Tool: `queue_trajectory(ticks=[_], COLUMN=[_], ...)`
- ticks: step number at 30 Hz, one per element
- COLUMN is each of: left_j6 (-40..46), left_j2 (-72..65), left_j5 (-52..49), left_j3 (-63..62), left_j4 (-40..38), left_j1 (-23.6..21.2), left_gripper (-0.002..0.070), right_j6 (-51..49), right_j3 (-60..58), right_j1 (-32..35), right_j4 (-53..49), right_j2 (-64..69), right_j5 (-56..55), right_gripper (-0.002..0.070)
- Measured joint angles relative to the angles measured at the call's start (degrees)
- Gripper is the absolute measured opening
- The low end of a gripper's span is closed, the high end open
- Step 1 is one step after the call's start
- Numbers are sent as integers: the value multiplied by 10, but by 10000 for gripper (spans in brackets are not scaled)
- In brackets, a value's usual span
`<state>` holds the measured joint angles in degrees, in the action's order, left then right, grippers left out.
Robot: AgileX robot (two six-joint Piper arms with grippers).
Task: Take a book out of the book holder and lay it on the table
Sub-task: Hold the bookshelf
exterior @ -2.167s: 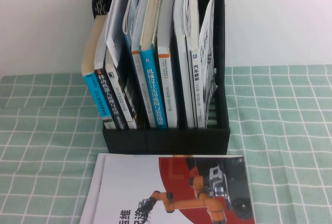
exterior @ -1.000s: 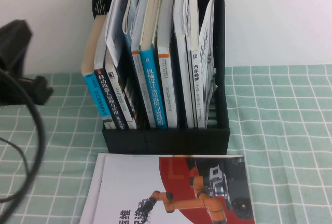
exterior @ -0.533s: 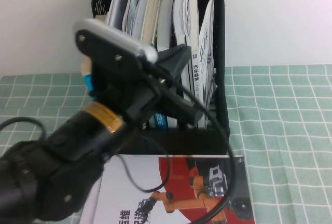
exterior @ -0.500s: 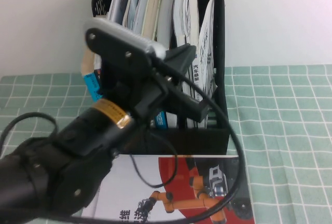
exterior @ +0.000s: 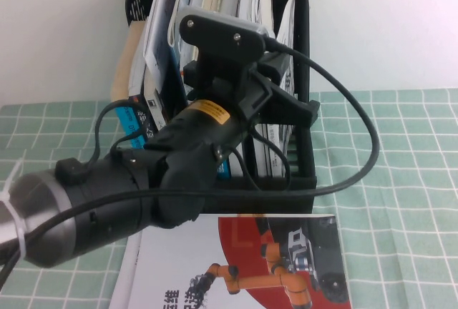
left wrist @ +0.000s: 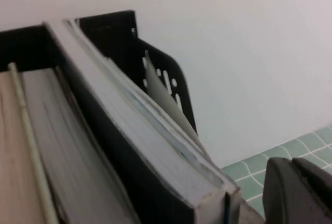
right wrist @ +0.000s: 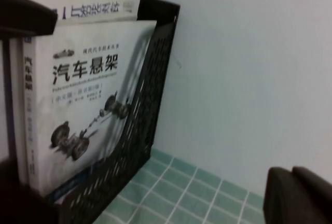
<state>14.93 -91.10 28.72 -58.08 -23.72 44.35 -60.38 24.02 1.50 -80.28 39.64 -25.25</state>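
White book point(right wrist: 83, 115) behind left gripper point(exterior: 275, 98), seemingly.

L arm stretched fwd & up, wrist cam on top, left gripper point(exterior: 283, 101) at far end. Right gripper point(right wrist: 298, 195) only partly seen.

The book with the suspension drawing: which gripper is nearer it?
Left. The left gripper is up at the holder, right in front of the book. The right gripper is absent from the high view, off beside the holder.
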Motion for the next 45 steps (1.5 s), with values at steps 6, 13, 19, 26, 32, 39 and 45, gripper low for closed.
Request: queue_trajectory(ticks=[6,13,19,26,32,39,45], left_j6=[58,60,58,79,104,106,109], left_j2=[-1,5,16,22,27,27,28], left_j5=[-13,-40,-46,-41,-36,-38,-41], left_j3=[-7,-7,-7,-7,-7,-7,-7], left_j4=[-140,-167,-179,-197,-200,-201,-202], left_j1=[-11,-18,-14,-14,-17,-18,-18], left_gripper=[-3,-4,-3,-3,-3,-3,-3], right_j6=[21,106,186,295,587,1003,1559], right_j3=[14,17,35,115,129,104,38], right_j1=[0,-1,-15,-17,-17,-27,-125], right_j4=[45,129,125,155,447,1000,1616], right_j2=[112,163,163,174,177,180,180], right_j5=[-58,-118,-47,289,509,567,490], right_gripper=[-2,-2,-2,-2,-2,-2,-2])
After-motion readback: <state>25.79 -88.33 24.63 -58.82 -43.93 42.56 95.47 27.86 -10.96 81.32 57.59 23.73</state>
